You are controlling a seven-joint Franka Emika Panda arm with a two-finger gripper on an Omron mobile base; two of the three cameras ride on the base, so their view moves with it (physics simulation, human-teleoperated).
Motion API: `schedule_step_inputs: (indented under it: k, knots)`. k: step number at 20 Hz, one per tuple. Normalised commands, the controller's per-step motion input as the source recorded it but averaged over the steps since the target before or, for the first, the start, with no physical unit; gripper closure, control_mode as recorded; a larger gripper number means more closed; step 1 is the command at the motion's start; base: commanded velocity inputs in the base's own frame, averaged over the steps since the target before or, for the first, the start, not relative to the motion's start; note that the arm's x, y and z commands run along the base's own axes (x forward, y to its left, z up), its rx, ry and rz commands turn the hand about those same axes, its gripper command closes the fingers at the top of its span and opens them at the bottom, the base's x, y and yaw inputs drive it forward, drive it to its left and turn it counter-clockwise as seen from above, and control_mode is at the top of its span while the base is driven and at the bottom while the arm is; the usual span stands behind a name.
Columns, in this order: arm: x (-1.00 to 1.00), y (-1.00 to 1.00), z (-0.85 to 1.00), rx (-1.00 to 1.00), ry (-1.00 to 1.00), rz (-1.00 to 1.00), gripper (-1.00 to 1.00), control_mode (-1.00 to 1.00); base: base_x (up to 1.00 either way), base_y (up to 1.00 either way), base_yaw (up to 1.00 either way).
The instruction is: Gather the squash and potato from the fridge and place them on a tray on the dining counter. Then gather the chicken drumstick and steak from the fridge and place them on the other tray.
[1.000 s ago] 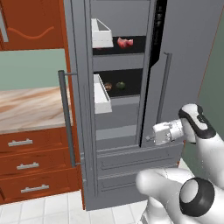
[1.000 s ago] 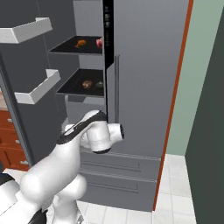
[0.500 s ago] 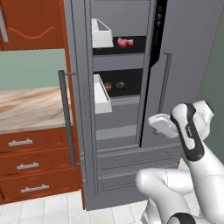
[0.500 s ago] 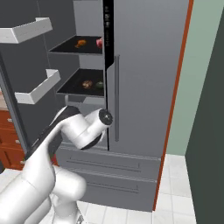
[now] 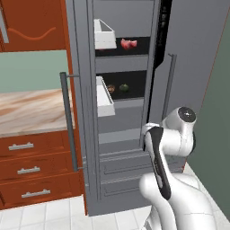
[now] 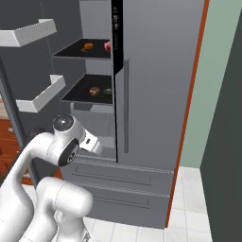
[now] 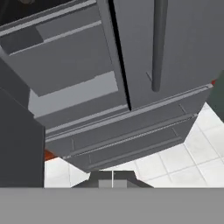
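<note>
The grey fridge (image 5: 197, 67) stands with its left door swung open. On the lower black shelf lie the brown potato (image 5: 111, 89) and the dark green squash (image 5: 124, 88), which also show in the right base view as potato (image 6: 94, 90) and squash (image 6: 108, 91). The shelf above holds the pink steak (image 5: 129, 43) and an orange-brown chicken drumstick (image 6: 87, 47). My gripper (image 7: 112, 179) is shut and holds nothing. It hangs low before the fridge's middle seam (image 5: 147, 131), well below those shelves. The trays and the dining counter are out of view.
The open left door (image 5: 81, 134) carries white bins (image 5: 105, 96) and a long bar handle (image 5: 67, 121). The shut right door has its own handle (image 6: 126, 106). Two drawers (image 7: 127, 135) lie under the doors. A marbled wall counter (image 5: 27, 108) over red-brown drawers stands left.
The arm has twisted, and the hand has drifted from the right door toward the middle seam and sunk a little. The gripper stays shut. The food has not moved.
</note>
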Motion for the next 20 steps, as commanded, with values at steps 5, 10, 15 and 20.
schedule_step_inputs:
  k: [5,10,15,20]
  knots:
    - [0.07,-0.17,0.13,-0.30,0.00,-0.15,1.00,-1.00,0.00,0.00,0.00]
    - [0.02,-0.45,0.13,-0.08,0.00,-0.07,1.00,-1.00,0.00,0.00,0.00]
    - [0.02,-0.59,0.07,0.03,0.00,0.00,1.00,-1.00,0.00,0.00,0.00]
    - [0.19,-0.35,0.08,0.11,0.00,0.04,1.00,-1.00,0.00,0.00,0.00]
